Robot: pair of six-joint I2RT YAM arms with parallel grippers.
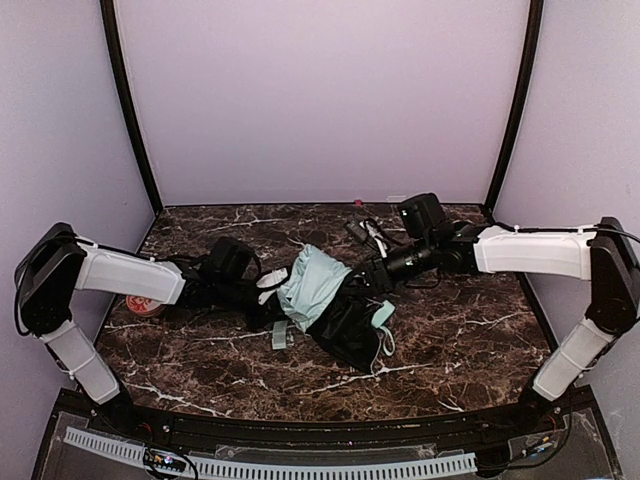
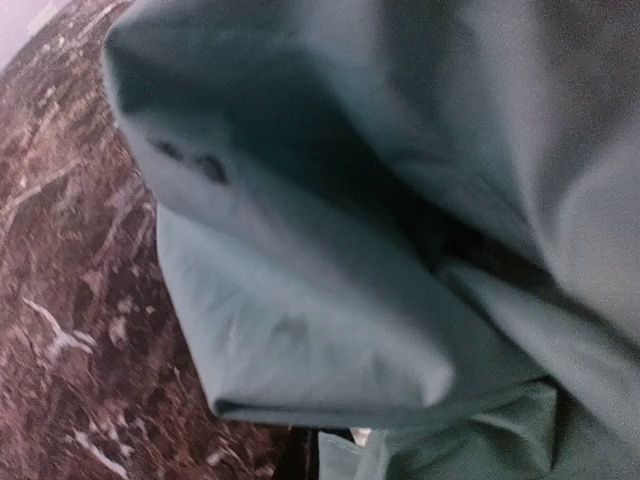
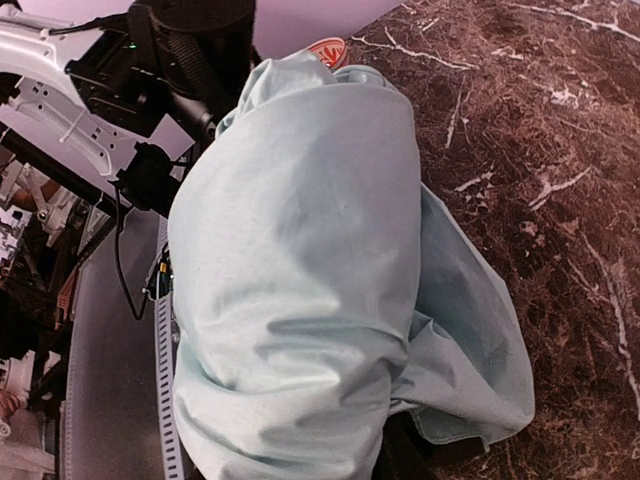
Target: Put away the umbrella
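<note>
Half done at best, I judge: the umbrella (image 1: pixel 318 290) lies bunched between my grippers, canopy loose, strap not yet fastened. Left gripper (image 1: pixel 272 284) is clenched against the cloth; right gripper (image 1: pixel 372 278) is hidden by fabric, so I cannot tell.

Overhead view evenly lit, soft, slight barrel bend at edges. Left wrist view dim, umbrella (image 2: pixel 400 200) fabric too close, blurred, deep fold shadows. Right wrist view brighter; bench (image 3: pixel 560 150) marble sharp, faint sheen.
</note>
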